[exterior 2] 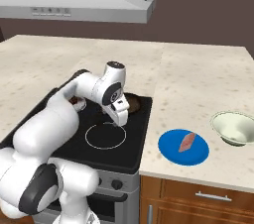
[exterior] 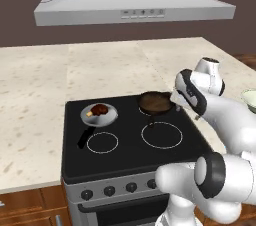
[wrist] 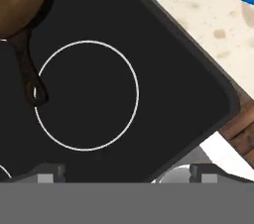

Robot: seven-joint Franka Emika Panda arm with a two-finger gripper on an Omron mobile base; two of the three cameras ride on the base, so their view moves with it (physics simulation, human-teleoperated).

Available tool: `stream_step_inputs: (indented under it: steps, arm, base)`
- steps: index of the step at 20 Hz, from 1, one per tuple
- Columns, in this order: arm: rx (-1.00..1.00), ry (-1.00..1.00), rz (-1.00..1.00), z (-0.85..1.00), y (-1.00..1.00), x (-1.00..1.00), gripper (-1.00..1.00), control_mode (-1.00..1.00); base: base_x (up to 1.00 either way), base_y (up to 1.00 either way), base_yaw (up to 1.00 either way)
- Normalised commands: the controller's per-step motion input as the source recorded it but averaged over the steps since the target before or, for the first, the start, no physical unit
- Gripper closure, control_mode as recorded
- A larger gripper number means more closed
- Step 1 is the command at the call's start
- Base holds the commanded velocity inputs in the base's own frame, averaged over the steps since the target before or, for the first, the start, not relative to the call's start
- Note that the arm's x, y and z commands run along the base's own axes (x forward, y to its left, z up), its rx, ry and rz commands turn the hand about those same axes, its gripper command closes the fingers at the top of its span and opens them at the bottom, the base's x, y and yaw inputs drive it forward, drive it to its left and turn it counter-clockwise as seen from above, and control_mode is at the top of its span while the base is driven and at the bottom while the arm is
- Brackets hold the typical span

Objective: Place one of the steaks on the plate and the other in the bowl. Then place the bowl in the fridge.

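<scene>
- White arm (exterior 2: 49,134) is filling the near foreground, rising over the front of the stove (exterior: 130,142) and reaching forward above the black cooktop.
- Gripper (exterior 2: 120,116) is hanging over the front right burner ring (wrist: 87,95), pointing down; fingers (wrist: 49,173) are standing wide apart, gripping nothing.
- Dark brown frying pan (exterior: 156,102) is sitting on the back right burner, handle pointing toward the front; looking empty.
- Silver-grey pan (exterior: 99,115) with black handle is sitting on the back left burner, holding the dark brown steak (exterior: 100,109) with a yellowish bit.
- Blue plate (exterior 2: 171,151) is lying on the counter (exterior 2: 198,84) just right of the stove, near the front edge.
- Pinkish-red steak (exterior 2: 187,142) is lying flat on the plate, right of center.
- Cream-white bowl (exterior 2: 233,128) is standing on the counter just right of the plate, pale greenish inside, nothing in it.
- Grey range hood (exterior: 132,5) is hanging above the stove.
</scene>
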Motion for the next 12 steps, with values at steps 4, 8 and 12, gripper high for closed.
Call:
stream_step_inputs:
  steps: [4, 8, 12]
  arm:
    - [0.03, 0.0, 0.0, 0.02, 1.0, 0.0, -1.0, -1.0]
    - [0.04, 0.0, 0.0, 0.11, 1.0, 0.0, -1.0, -1.0]
    - [0.03, 0.0, 0.0, 0.1, 1.0, 0.0, -1.0, -1.0]
  base:
    - [0.0, 0.0, 0.0]
    - [0.0, 0.0, 0.0]
    - [0.0, 0.0, 0.0]
